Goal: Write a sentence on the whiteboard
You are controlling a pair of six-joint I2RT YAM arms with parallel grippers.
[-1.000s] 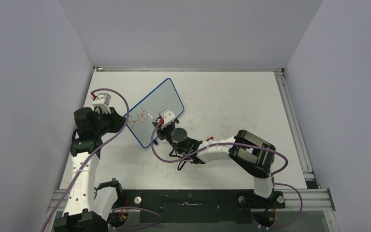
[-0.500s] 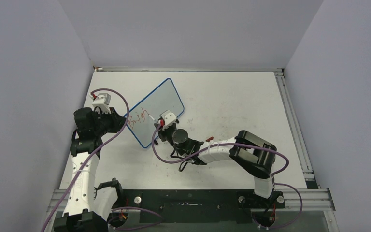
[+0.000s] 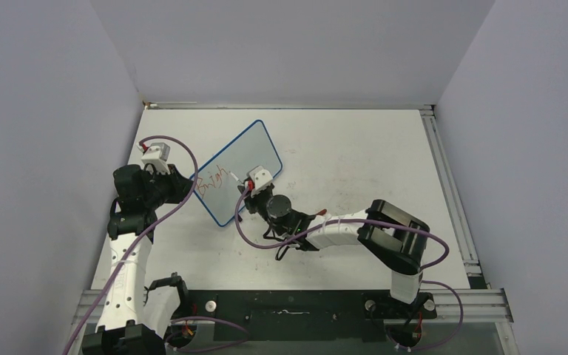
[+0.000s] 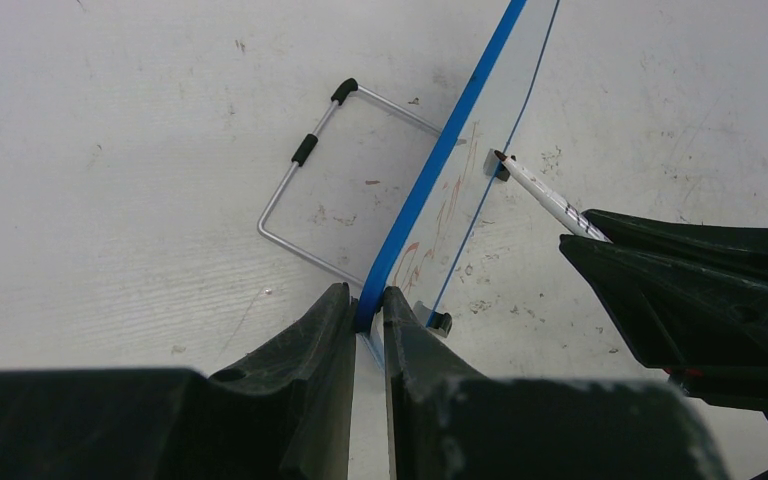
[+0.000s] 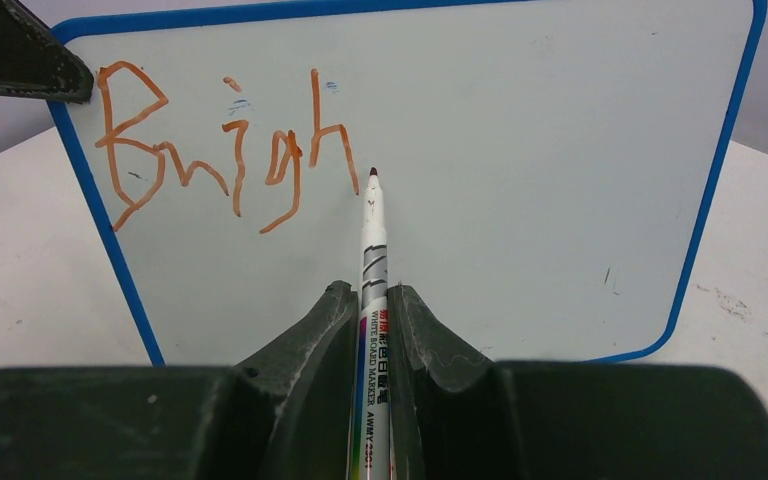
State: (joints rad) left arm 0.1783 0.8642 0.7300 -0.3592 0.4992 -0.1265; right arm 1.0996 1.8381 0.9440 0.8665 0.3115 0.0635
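Observation:
The blue-framed whiteboard [image 3: 240, 168] stands tilted on the table, also in the right wrist view [image 5: 520, 180] and edge-on in the left wrist view [image 4: 440, 150]. Red lettering, the sentence [image 5: 230, 145], reads "Brigh" on one line; it also shows in the top view [image 3: 213, 180]. My left gripper [image 4: 368, 300] is shut on the board's blue edge at its left corner. My right gripper [image 5: 370, 300] is shut on a white whiteboard marker [image 5: 372, 250], whose tip sits just right of the "h", at or very near the board face. In the top view the right gripper [image 3: 248, 194] is at the board's front.
A bent metal wire stand [image 4: 335, 190] with black sleeves lies on the table behind the board. The white tabletop [image 3: 355, 163] carries faint red smudges. Aluminium rails [image 3: 451, 192] run along the right and near edges. Grey walls enclose the cell.
The right gripper has shifted slightly up and right along the board with the marker. The left arm and the board have stayed put.

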